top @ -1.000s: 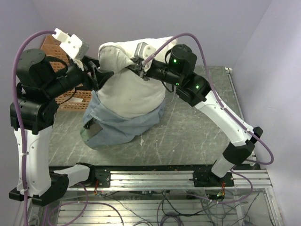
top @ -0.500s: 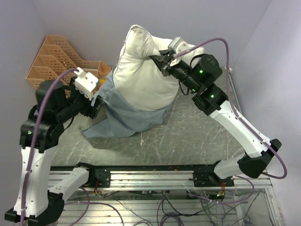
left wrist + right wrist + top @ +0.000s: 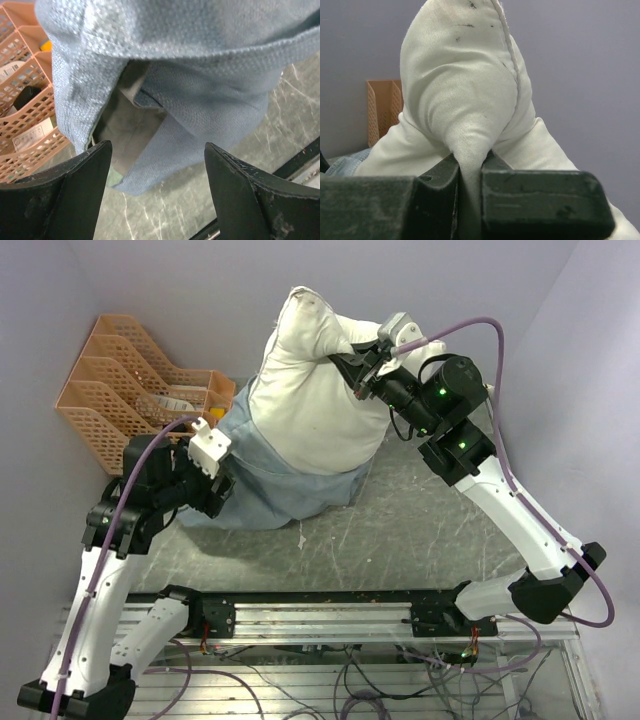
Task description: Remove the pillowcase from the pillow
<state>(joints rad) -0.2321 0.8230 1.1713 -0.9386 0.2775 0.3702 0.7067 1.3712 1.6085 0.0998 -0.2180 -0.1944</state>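
the table (image 3: 420,530) fills the middle of the top view; on it the pillow (image 3: 310,390) stands at upper centre, hoisted higher and further toward the upper right than a second ago, so more of its off-white bulk is bare; the pillowcase (image 3: 265,485) now bunches round only its lower end, left of centre, resting on the table; i judge the stripping well along but not finished; the orange rack (image 3: 130,380) sits at upper left; the right gripper (image 3: 470,165) is clamped on a pinched fold near the pillow's top corner; the left gripper (image 3: 157,146) has dropped from the upper left to the case's left edge, jaws apart and holding nothing, the blue-grey cloth just ahead; labels on items in the rack carry print too small to read; no brand is legible.
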